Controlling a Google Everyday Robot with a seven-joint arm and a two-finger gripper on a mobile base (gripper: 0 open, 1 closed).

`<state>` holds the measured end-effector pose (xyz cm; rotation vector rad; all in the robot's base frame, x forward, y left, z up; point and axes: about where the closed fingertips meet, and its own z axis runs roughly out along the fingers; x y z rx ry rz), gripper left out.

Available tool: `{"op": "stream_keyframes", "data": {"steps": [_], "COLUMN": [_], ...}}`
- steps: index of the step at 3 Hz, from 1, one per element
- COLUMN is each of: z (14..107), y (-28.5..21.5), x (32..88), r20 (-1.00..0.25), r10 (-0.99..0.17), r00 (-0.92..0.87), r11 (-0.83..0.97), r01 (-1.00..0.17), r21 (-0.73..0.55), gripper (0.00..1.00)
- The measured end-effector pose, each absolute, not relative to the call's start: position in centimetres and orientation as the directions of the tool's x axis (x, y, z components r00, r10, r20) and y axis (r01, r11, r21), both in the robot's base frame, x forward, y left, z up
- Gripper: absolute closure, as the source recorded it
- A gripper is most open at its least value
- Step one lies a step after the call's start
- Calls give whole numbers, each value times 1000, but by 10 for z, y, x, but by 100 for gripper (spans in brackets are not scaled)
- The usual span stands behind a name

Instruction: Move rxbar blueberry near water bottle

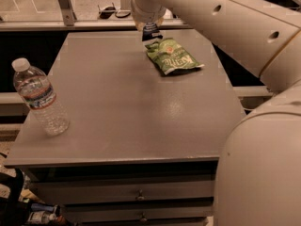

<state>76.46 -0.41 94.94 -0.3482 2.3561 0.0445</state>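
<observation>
One gripper [151,34] beside chip bag [172,56]

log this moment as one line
gripper at far edge of table, beside chip bag | rxbar blueberry under it | water bottle upright, front left | bar not yet near bottle

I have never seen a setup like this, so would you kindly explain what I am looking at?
This is one camera view, looking down over a grey table. The big white shape on the right is a robot arm, reaching to the table's far edge. Its end effector hangs there at a small dark wrapper, the rxbar blueberry, beside a green chip bag. The bar is gripped. A water bottle stands upright near the left edge.
</observation>
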Motion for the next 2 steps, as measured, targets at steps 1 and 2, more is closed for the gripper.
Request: {"op": "stream_keyframes", "data": {"steps": [1, 2], "z": [971, 987], "y": [-19, -38], "x": [764, 760], "r20": [-710, -716], "r10": [-233, -245], "r00": [-664, -653], "r11": [961, 949], "r01": [-271, -313], "r21": [-62, -39], "gripper": [100, 100]}}
